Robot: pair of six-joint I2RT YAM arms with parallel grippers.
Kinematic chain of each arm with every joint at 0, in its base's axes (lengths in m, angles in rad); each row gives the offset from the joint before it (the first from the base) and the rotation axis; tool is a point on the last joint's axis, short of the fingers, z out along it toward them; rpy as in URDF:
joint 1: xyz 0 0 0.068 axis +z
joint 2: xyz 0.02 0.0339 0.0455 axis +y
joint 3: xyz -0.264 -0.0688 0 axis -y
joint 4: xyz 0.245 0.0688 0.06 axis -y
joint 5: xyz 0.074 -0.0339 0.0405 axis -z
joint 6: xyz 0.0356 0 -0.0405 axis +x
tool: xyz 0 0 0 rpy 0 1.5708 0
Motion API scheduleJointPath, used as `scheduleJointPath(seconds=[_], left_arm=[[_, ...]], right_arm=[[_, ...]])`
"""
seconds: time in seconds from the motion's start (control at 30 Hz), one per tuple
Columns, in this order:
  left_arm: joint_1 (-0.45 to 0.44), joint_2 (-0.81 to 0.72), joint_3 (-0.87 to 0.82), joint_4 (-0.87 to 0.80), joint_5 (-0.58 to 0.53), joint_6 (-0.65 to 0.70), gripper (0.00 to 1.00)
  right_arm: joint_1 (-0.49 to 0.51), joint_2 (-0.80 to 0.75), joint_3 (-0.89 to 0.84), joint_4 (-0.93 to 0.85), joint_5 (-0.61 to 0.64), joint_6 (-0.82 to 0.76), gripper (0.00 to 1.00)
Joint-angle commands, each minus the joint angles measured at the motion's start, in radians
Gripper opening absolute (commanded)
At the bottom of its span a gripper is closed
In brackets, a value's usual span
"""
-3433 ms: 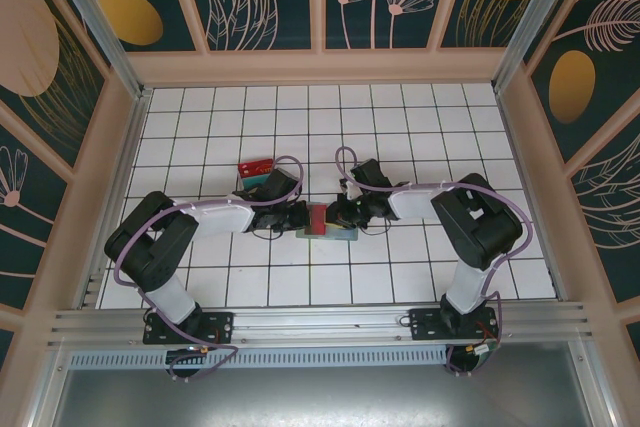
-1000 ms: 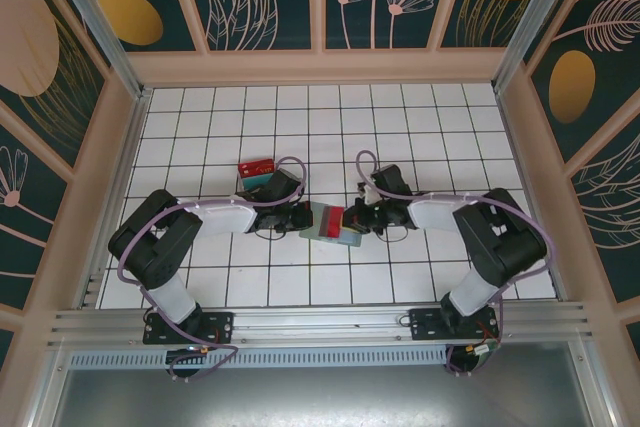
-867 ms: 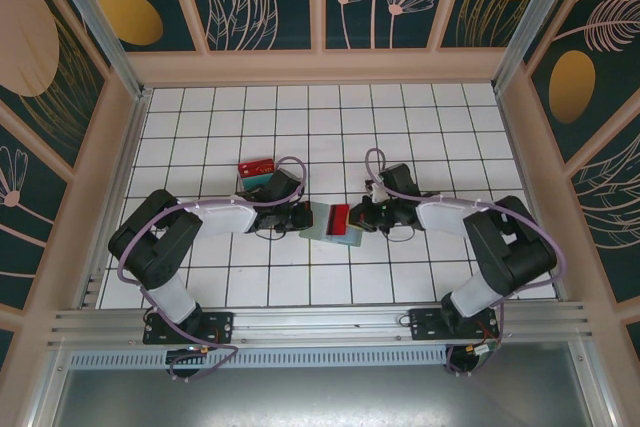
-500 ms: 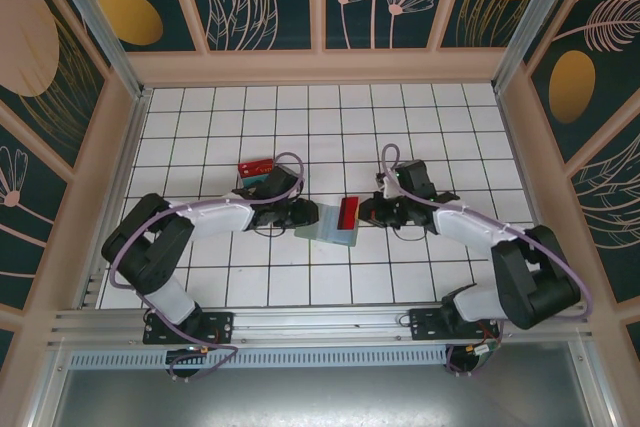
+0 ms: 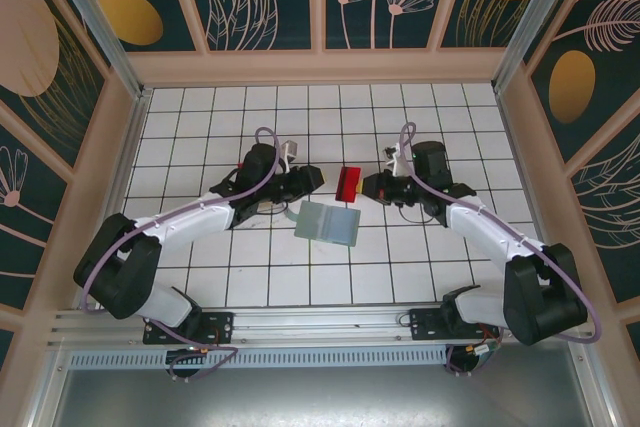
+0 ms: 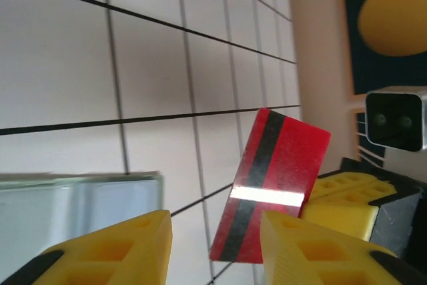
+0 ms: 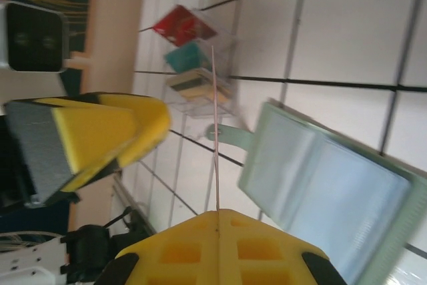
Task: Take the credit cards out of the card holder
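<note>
White-tiled counter point(image 5: 200, 127); card holder point(image 5: 328, 222) lies open flat at centre, pale blue inside up. R gripper point(image 5: 364, 187) jaws clenched on red card point(image 5: 348, 185), lifted clear just beyond holder, long axis near-to-far. L gripper point(image 5: 310, 179) jaws released, empty, just beside card's left edge. Dark stripe on card, no legible print.
</note>
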Motion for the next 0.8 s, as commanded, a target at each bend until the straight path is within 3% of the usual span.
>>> scheduleJointPath(seconds=[0.0, 0.47, 0.77], left_arm=[[0.008, -0.008, -0.038, 0.141, 0.073, -0.09, 0.38], [0.01, 0.009, -0.052, 0.276, 0.139, -0.151, 0.31], [0.011, -0.009, -0.069, 0.312, 0.151, -0.157, 0.13]], right_arm=[[-0.005, 0.001, 0.02, 0.148, -0.124, 0.048, 0.0], [0.028, 0.034, 0.01, 0.227, -0.179, 0.081, 0.0], [0.033, 0.044, 0.004, 0.227, -0.177, 0.075, 0.0]])
